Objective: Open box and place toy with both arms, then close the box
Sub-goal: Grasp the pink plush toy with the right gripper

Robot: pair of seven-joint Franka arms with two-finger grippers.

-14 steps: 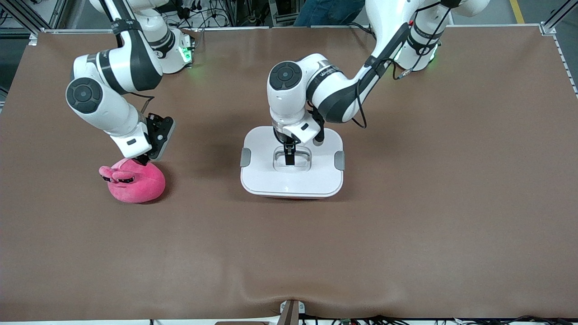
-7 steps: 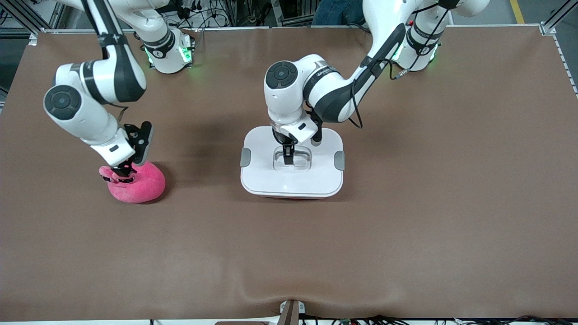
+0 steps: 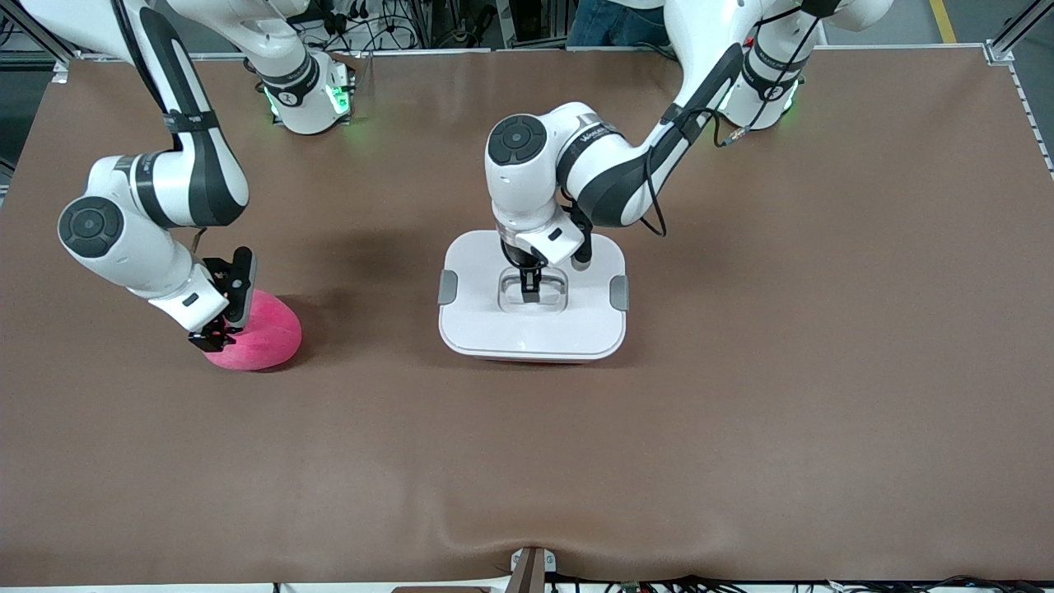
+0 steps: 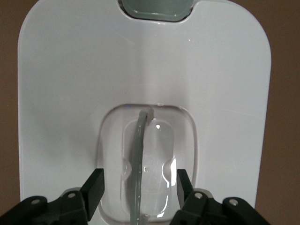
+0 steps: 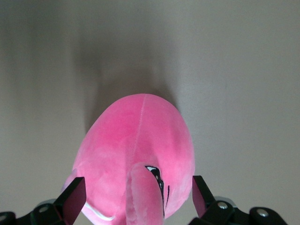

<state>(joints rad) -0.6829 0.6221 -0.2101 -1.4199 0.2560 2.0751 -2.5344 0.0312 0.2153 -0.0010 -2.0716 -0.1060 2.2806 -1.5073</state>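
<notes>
The box stands closed in the middle of the table, its white lid on, with a grey clip on each side. My left gripper is down in the lid's clear recessed handle. It is open, with one finger on each side of the handle bar and not touching it. The hot-pink toy lies toward the right arm's end of the table. My right gripper is open and low over the toy's snout, its fingers straddling the face.
The brown table mat spreads wide around the box and toy. Both arm bases stand at the table's edge farthest from the front camera. A second grey clip shows at the lid's edge in the left wrist view.
My right gripper has swung across the toy toward the front camera and come down around its face, hiding the eyes in the front view. My left gripper has stayed in the lid handle.
</notes>
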